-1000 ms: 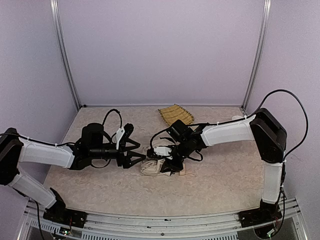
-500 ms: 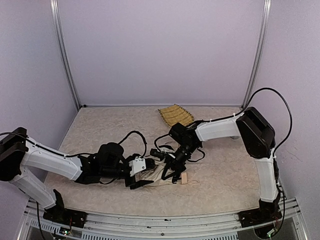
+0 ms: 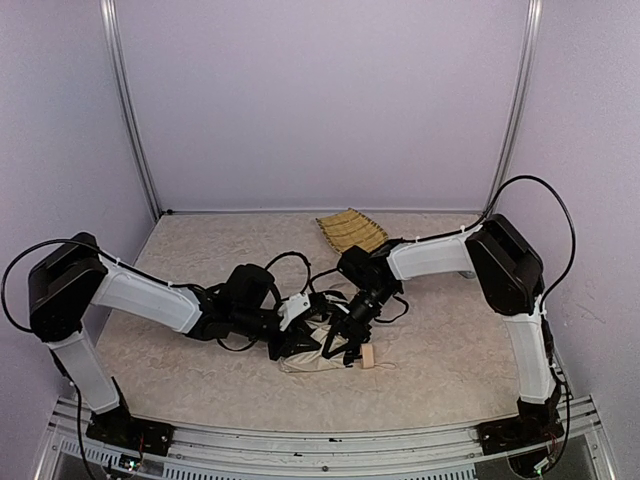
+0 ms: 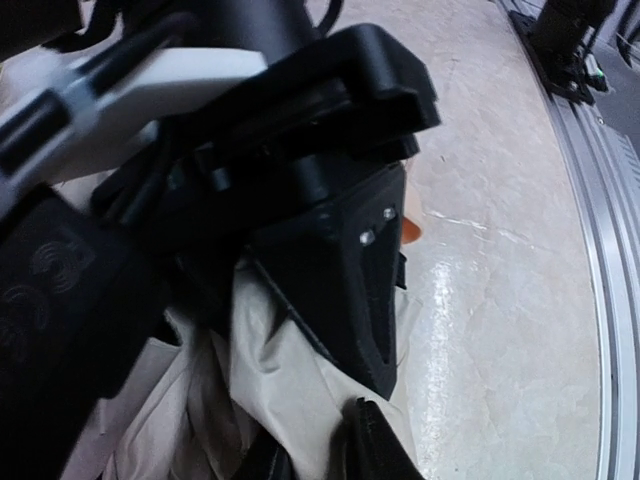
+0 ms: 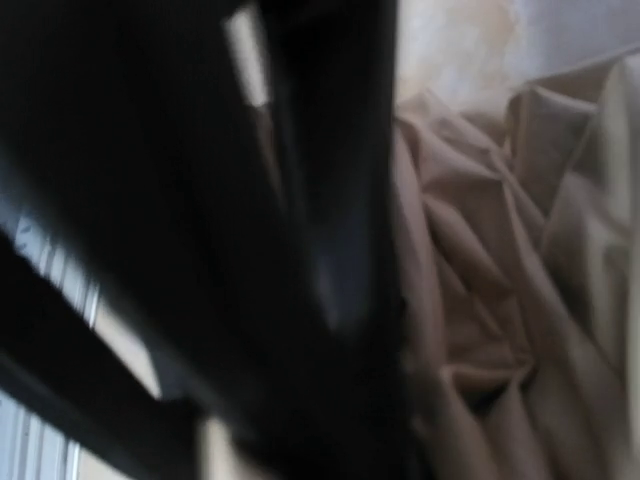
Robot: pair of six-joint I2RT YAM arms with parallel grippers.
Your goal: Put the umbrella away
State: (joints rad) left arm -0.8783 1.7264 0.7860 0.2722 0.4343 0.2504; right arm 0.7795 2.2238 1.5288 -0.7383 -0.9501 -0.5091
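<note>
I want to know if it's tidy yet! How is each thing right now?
umbrella: collapsed, fabric crumpled, lying on the table between both grippers.
left gripper: down at the umbrella's fabric; shut or nearly so; whether still closing, cannot tell.
right gripper: down at the umbrella too; cannot tell.
woven tray: lying flat by the back wall, apart from both arms.

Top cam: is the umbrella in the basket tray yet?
No, the umbrella lies bunched on the table near the front, while the basket tray sits apart from it at the back edge.
</note>
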